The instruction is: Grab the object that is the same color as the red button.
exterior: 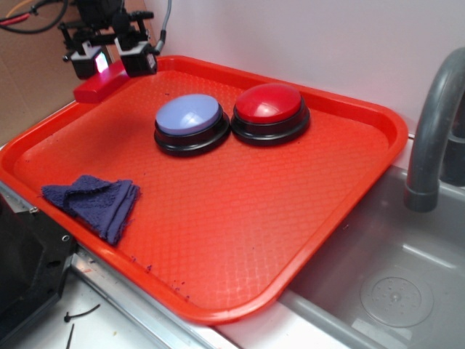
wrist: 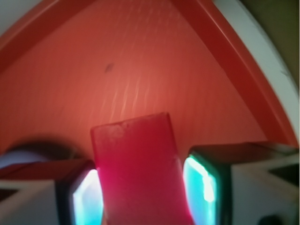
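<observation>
Resting beside a sink, the red tray (exterior: 349,189) is carrying the red button (exterior: 269,104) near its far edge. At its far left corner the pincer (wrist: 143,190) is clamping the red block (exterior: 102,82) (rigid, light, probably slick), pads (wrist: 200,180) gripping its long sides.

You are looking at a play kitchen set up for robot tests. At the lower right of the frame sits a grey sink (exterior: 378,291) with a round drain, and a grey tap (exterior: 434,123) bends over it at the right edge. A plain white wall (exterior: 312,36) fills the top. At the upper left you see brown cardboard (exterior: 29,80) and loose wires (exterior: 29,14).
</observation>
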Tool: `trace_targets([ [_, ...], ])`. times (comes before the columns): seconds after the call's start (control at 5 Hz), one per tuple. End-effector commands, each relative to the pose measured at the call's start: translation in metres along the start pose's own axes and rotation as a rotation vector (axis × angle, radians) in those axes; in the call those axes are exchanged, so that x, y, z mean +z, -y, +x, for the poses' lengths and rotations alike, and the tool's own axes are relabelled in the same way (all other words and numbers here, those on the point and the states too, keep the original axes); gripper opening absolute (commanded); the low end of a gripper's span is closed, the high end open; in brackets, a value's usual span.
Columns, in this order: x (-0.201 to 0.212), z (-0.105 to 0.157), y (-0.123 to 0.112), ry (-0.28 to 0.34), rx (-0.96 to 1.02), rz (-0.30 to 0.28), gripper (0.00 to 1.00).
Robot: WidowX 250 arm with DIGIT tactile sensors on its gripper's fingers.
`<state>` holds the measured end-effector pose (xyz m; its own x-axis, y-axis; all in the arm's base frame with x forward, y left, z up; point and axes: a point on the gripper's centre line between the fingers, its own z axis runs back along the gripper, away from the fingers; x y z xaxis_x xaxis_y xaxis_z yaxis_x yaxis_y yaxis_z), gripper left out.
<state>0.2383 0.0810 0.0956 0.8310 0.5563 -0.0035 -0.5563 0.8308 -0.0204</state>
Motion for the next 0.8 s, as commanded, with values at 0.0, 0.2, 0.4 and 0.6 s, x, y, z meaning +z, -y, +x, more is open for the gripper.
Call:
trace_targets([
  [0.0, 0.081, -0.061, 0.026, 0.016, -0.183, -0.129, 0.0],
  [0.2, 0.092, -0.095, 0.04, 0.04, -0.235, -0.108, 0.0],
  [0.4, 0.087, -0.113, 0.062, 0.056, -0.323, -0.076, 0.0],
  [0.6, 0.078, -0.119, 0.076, 0.071, -0.372, -0.027, 0.0],
])
